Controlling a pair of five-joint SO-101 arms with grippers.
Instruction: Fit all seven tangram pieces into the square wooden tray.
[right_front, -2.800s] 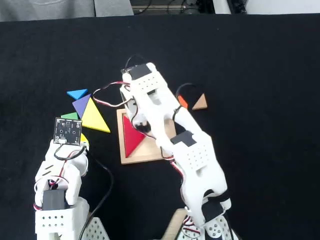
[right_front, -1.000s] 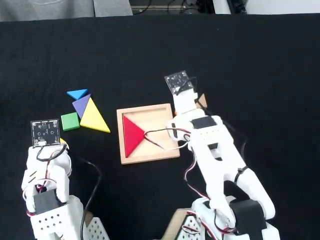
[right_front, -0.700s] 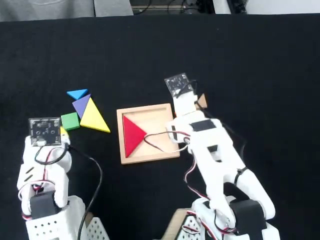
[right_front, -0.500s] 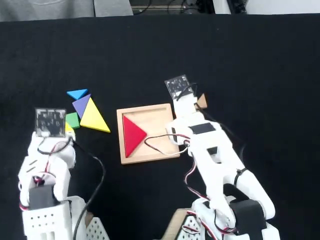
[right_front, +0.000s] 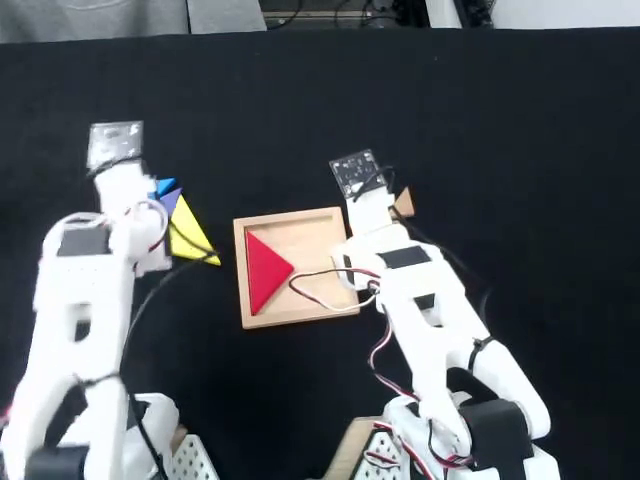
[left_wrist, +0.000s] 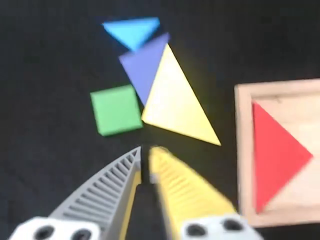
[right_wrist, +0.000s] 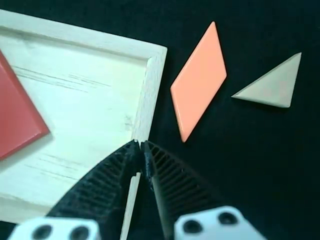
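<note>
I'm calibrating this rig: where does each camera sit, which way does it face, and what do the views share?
High view: fixed above the table, facing down on the tray, left arm and right arm.
Left wrist view: on the left wrist, looking down past the left gripper at the yellow triangle and green square.
Right wrist view: on the right wrist, looking down past the right gripper at the tray's rim and orange parallelogram.
Shared: all show the tray and red triangle.

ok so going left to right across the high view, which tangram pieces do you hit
blue triangle → purple piece → yellow triangle → red triangle inside the tray → tan triangle
</note>
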